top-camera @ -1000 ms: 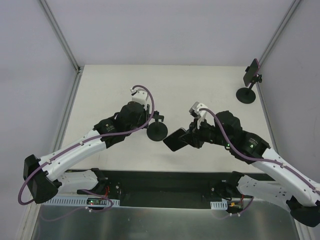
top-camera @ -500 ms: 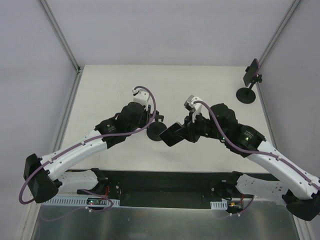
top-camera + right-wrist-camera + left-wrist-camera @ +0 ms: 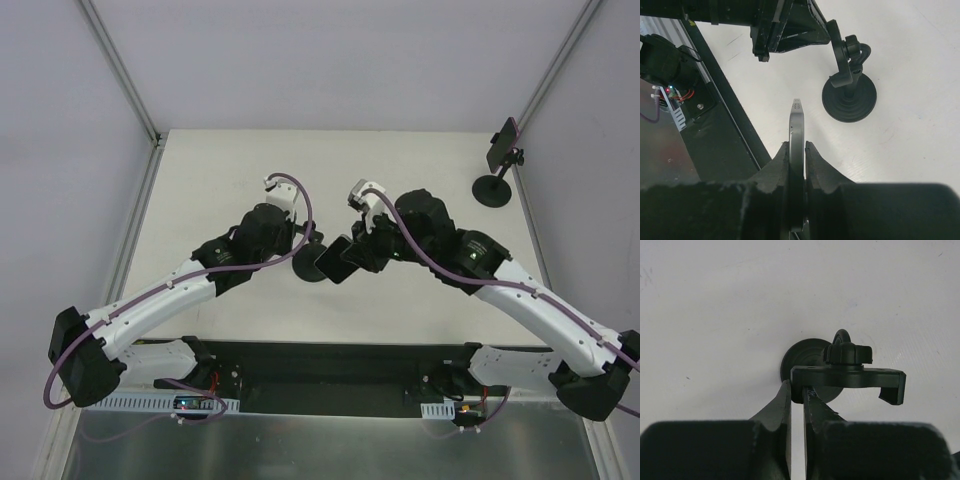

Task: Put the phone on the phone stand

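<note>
Right claw [image 3: 796, 148] clamped on phone [image 3: 796, 120], left claw [image 3: 796, 393] pinching phone stand [image 3: 847, 377] cradle

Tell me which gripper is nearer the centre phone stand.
Left. The left gripper is clamped on the phone stand at its cradle; the right gripper holds the phone edge-on beside it, apart.

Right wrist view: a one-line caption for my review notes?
Right gripper holds the phone edge-on, short of the phone stand held by the left gripper.
</note>
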